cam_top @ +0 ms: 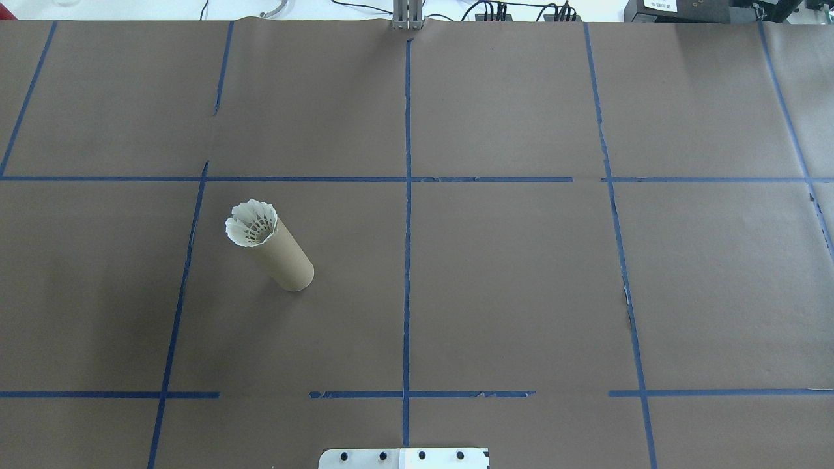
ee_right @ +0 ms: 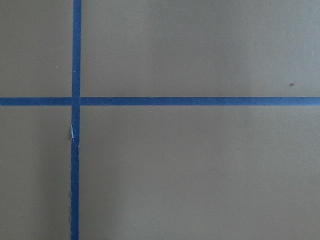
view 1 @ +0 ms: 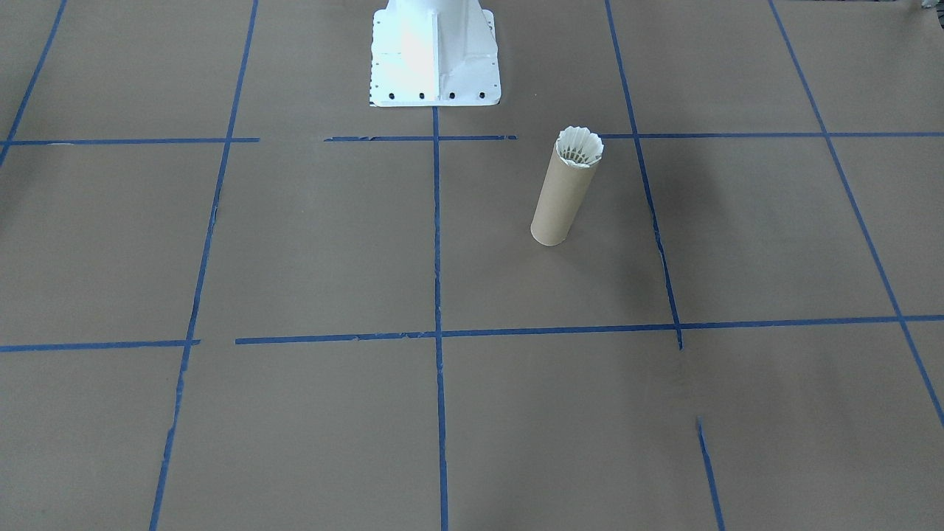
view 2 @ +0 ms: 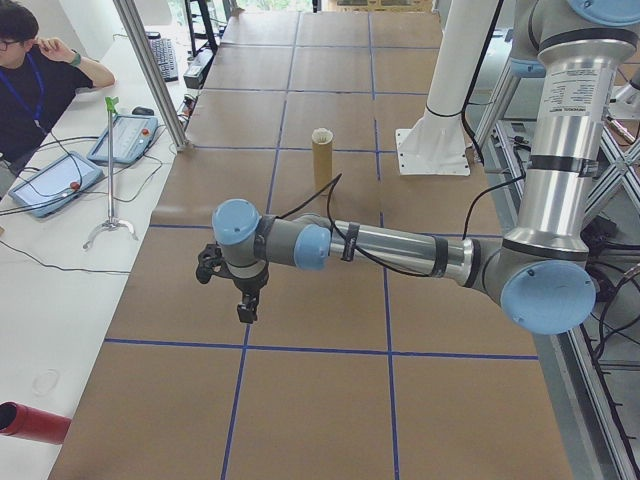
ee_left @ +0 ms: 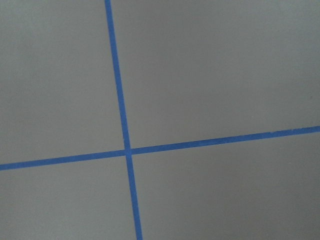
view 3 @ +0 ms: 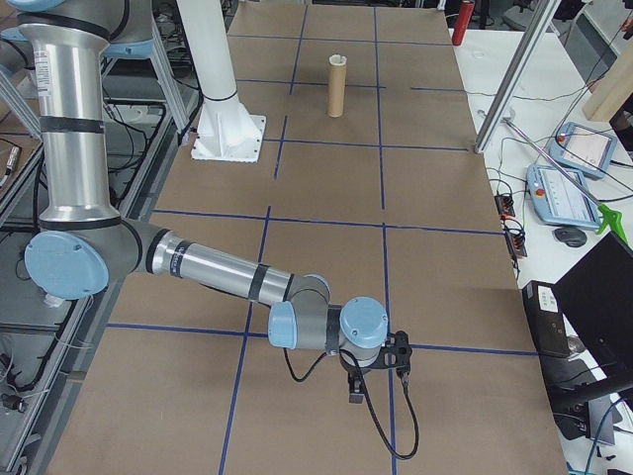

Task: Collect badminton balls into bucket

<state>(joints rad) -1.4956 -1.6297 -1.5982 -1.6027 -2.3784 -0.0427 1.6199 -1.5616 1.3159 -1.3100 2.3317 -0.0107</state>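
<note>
The tan cardboard bucket [view 1: 557, 199] [cam_top: 287, 260] stands upright on the brown table, on the robot's left half. The white shuttlecock [view 1: 580, 146] [cam_top: 251, 223] sits in its mouth, feather skirt up and flaring over the rim; its cork tip is hidden inside. In the side views the bucket [view 2: 322, 155] [view 3: 337, 87] is far from both grippers. My left gripper [view 2: 243, 305] hangs over the table's left end, my right gripper [view 3: 354, 386] over the right end. Both point down at bare paper, and I cannot tell whether either is open or shut.
The white pedestal base [view 1: 434, 55] [cam_top: 404, 458] stands at the robot's edge of the table. Blue tape lines [ee_left: 125, 150] [ee_right: 75, 100] grid the paper. A person [view 2: 30, 80] sits beside teach pendants [view 2: 50, 180]. A red cylinder [view 2: 30, 420] lies off the table.
</note>
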